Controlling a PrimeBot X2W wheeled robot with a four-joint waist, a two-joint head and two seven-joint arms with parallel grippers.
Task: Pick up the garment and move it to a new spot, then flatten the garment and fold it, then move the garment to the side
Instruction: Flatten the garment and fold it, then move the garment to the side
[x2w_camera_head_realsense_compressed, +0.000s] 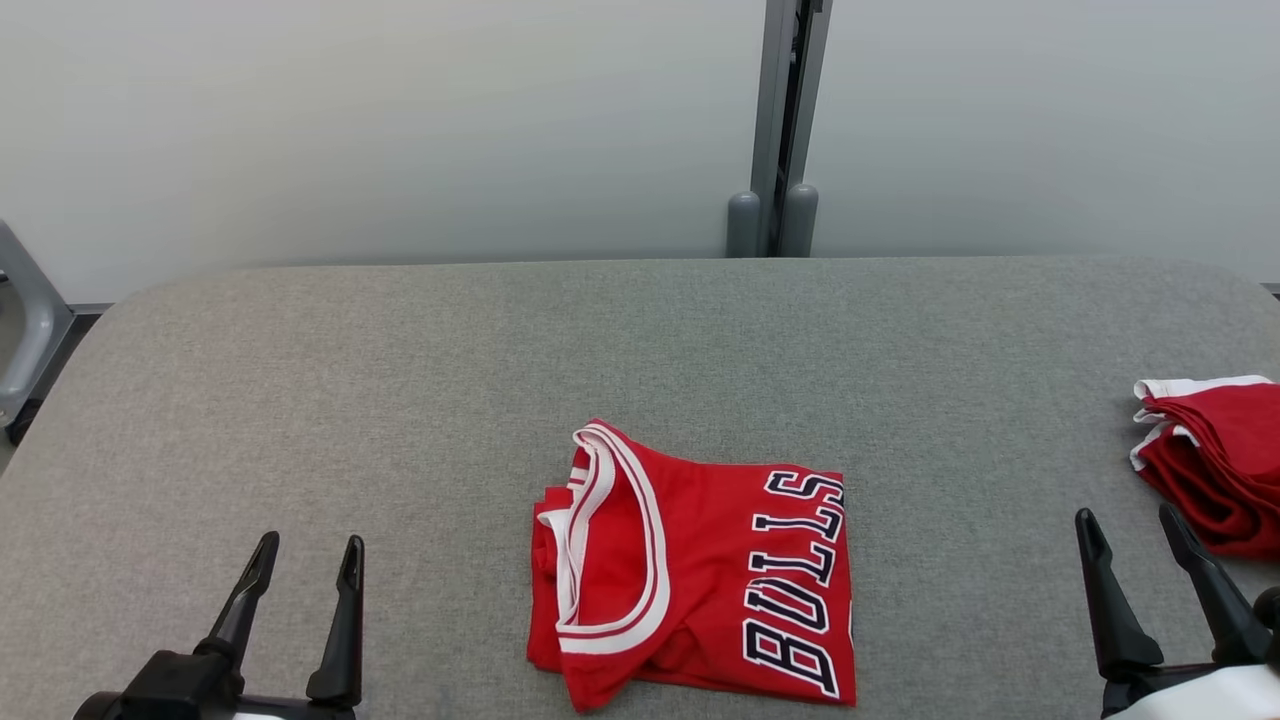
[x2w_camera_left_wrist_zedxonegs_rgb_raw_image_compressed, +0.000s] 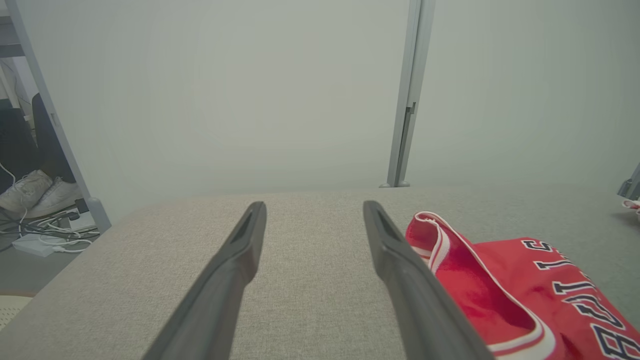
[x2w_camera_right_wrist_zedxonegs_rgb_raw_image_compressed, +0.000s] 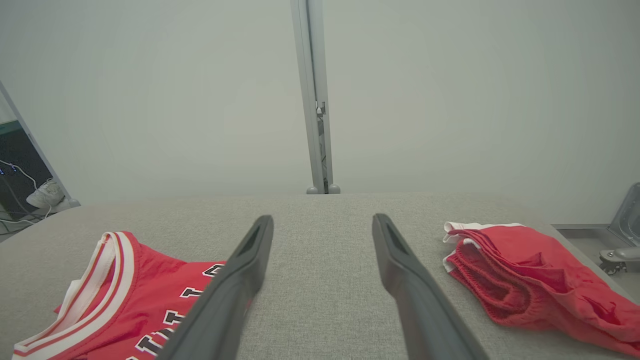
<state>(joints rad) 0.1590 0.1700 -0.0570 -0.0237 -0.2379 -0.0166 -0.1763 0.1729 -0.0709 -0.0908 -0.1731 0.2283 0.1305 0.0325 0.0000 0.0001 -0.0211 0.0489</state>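
Garment (x2w_camera_head_realsense_compressed: 700, 570), a red jersey, lies folded at lower centre of head view on the grey surface (x2w_camera_head_realsense_compressed: 400, 350). Left jaws at lower left, right jaws at lower right, both spread wide, empty, well apart from it. Fold looks done; remaining step prob. the move to the side. Next: reach in, pinch all layers w/o undoing the fold. Layers underneath hidden. Second red cloth (x2w_camera_head_realsense_compressed: 1215, 470) at right edge is cut off by the frame.

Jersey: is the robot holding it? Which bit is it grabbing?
No, nothing is held. The left fingers and right fingers are open and empty. The jersey lies folded on the table between them, touched by neither.
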